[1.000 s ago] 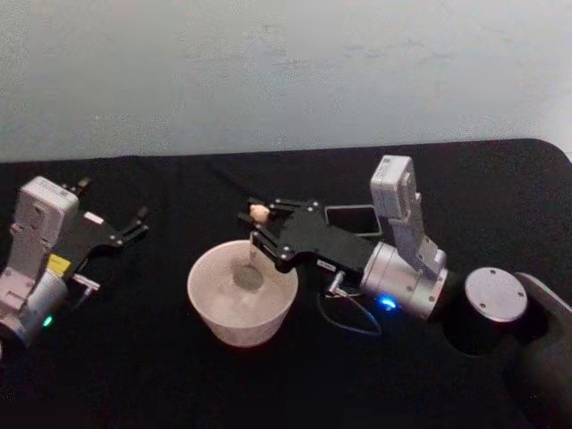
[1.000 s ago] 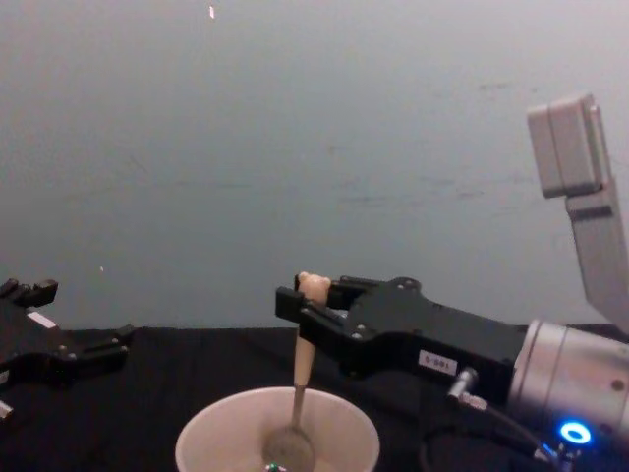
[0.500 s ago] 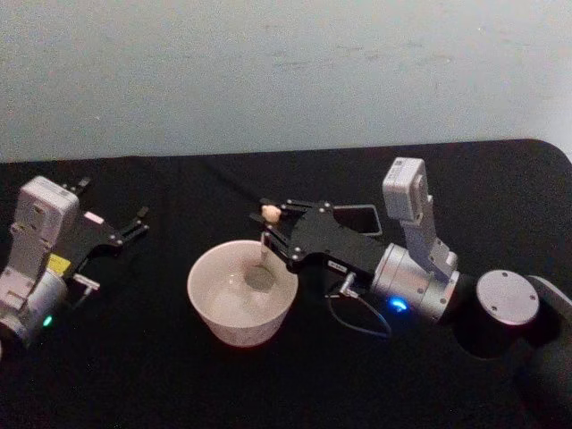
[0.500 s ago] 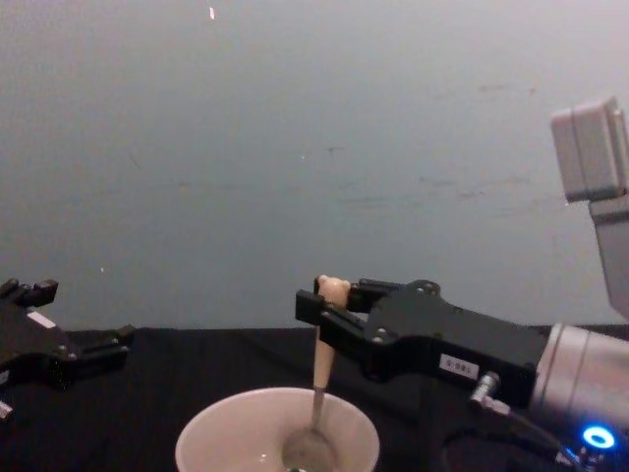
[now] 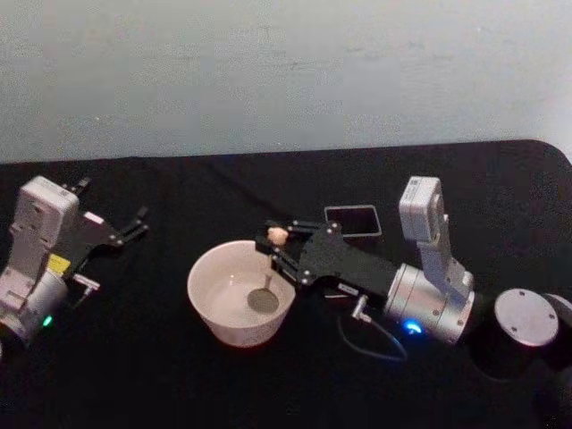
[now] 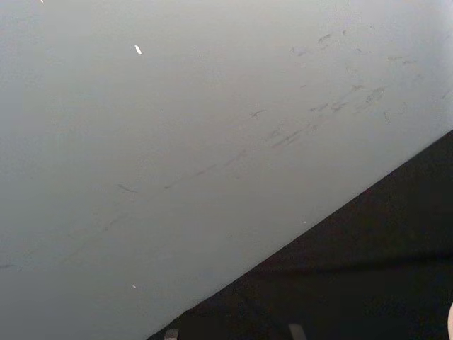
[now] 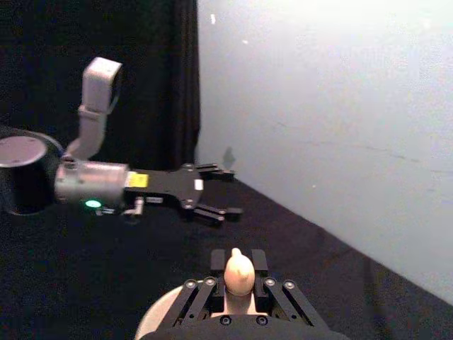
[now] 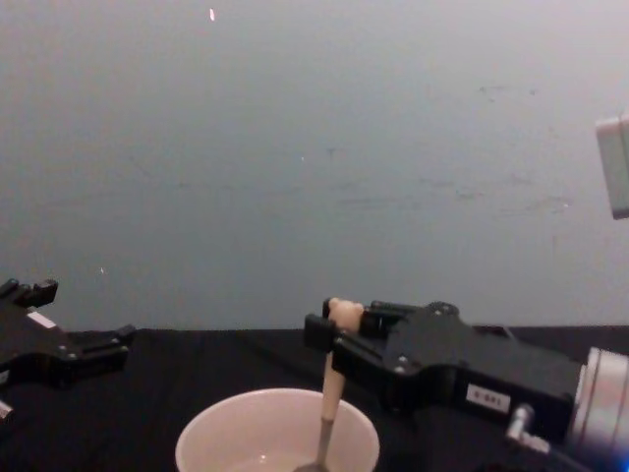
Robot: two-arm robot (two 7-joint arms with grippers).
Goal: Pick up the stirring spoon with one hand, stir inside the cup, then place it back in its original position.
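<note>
The cream-white cup point(image 5: 217, 284) stands on the black table, left of centre. My right gripper point(image 5: 275, 239), black on a silver wrist with a blue light, is shut on the stirring spoon point(image 5: 267, 279) just below its bear head. The spoon hangs nearly upright, its grey bowl low inside the cup on the right side. From the chest, the peach handle of the spoon point(image 8: 330, 395) drops from the right gripper point(image 8: 334, 330) past the rim of the cup point(image 8: 216, 425). The dark grey holder point(image 5: 350, 209) stands behind the gripper. My left gripper point(image 5: 116, 206) is parked open at the far left.
A black cable point(image 5: 371, 344) loops on the table under the right wrist. A pale wall runs along the table's far edge. In the right wrist view the left gripper point(image 7: 225, 190) shows open, off beyond the cup. The table is covered in black cloth point(image 5: 161, 375).
My right gripper has carried the spoon to the right across the cup. The spoon's bowl has gone from the cup's middle to its right side. The left arm has not moved.
</note>
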